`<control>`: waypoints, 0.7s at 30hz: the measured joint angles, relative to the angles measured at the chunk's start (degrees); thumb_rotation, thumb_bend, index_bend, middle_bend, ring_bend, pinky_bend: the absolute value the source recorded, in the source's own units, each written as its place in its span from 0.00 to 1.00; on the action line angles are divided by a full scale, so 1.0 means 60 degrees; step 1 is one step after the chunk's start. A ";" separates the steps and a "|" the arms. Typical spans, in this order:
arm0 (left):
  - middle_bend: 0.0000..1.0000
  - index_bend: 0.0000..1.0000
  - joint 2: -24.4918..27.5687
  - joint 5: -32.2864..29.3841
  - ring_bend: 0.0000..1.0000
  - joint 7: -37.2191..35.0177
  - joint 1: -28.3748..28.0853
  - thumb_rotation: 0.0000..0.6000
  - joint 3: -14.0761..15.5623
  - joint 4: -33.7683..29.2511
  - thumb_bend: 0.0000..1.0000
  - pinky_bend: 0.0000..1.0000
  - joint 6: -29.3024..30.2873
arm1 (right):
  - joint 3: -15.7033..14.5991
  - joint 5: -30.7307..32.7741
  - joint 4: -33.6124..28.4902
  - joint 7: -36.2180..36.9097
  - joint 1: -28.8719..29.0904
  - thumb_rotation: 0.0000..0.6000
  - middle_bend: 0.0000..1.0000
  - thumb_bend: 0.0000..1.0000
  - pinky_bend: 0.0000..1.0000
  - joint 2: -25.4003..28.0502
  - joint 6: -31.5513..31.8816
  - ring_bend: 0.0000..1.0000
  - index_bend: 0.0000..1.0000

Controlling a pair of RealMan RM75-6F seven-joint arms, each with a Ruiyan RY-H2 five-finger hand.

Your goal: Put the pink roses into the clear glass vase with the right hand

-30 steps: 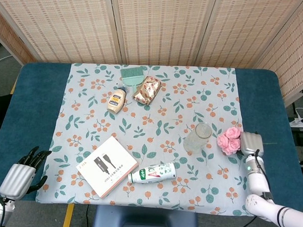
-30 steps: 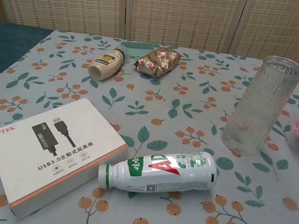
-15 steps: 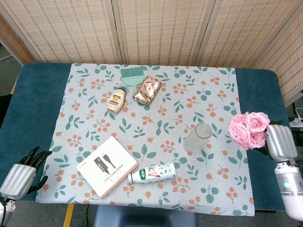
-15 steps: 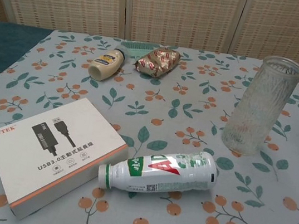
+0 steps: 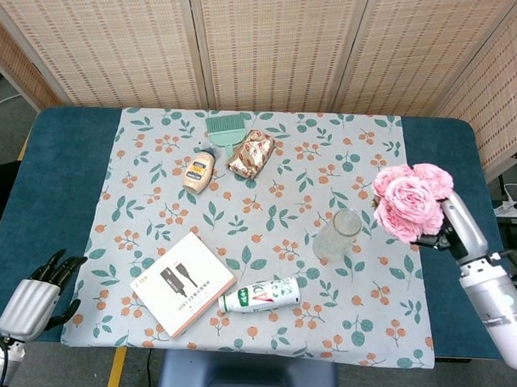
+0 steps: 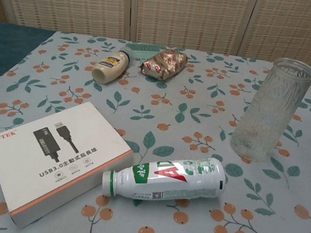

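My right hand [image 5: 461, 228] holds the bunch of pink roses [image 5: 409, 199] up in the air at the right of the table, blooms tilted toward the left. The clear glass vase [image 5: 337, 235] [image 6: 272, 109] stands upright on the floral cloth, below and left of the blooms. The chest view shows the vase and a bit of the roses' stem, but neither the blooms nor the right hand. My left hand [image 5: 36, 298] hangs at the near left corner, fingers apart, holding nothing.
A white box [image 5: 182, 282] and a lying green-and-white bottle [image 5: 259, 295] sit near the front edge. A cream squeeze bottle [image 5: 199, 170], a green brush [image 5: 223, 129] and a shiny snack bag [image 5: 250, 152] lie at the back. Wicker screens stand behind the table.
The right hand has lifted the roses off the cloth and carried them up and leftward, toward the vase. The blooms now tilt left. The left hand has stayed put.
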 measured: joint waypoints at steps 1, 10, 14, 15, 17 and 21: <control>0.16 0.11 0.0000 -0.0013 0.05 -0.0010 0.0000 1.00 -0.0002 0.0000 0.35 0.28 -0.0007 | 0.0170 0.0073 -0.0103 0.0471 0.0170 1.00 0.95 0.78 0.93 0.0206 -0.0467 1.00 0.93; 0.16 0.11 0.0023 0.0002 0.05 -0.0041 0.0003 1.00 0.0001 -0.0016 0.35 0.28 0.0005 | 0.0608 0.0171 -0.0850 0.0806 0.0420 1.00 0.95 0.78 0.93 0.0859 -0.1055 1.00 0.93; 0.16 0.11 0.0020 -0.0017 0.05 -0.0034 0.0011 1.00 -0.0005 -0.0008 0.35 0.28 0.0009 | 0.0692 0.0450 -0.0884 0.0590 0.0461 1.00 0.95 0.78 0.93 0.0896 -0.1143 1.00 0.93; 0.16 0.11 0.0018 -0.0031 0.05 -0.0034 0.0009 1.00 -0.0005 -0.0011 0.35 0.28 -0.0014 | 0.0716 0.0512 -0.0898 0.0554 0.0472 1.00 0.95 0.78 0.93 0.0911 -0.1166 1.00 0.93; 0.16 0.11 0.0018 -0.0034 0.05 -0.0021 0.0006 1.00 -0.0003 -0.0023 0.35 0.28 -0.0024 | 0.0756 0.0623 -0.0946 0.0466 0.0477 1.00 0.95 0.78 0.93 0.0957 -0.1216 1.00 0.93; 0.16 0.11 0.0020 0.0014 0.05 0.0002 0.0009 1.00 0.0012 -0.0037 0.35 0.28 -0.0003 | 0.0762 0.0770 -0.0959 0.0394 0.0469 1.00 0.95 0.78 0.93 0.0994 -0.1371 1.00 0.93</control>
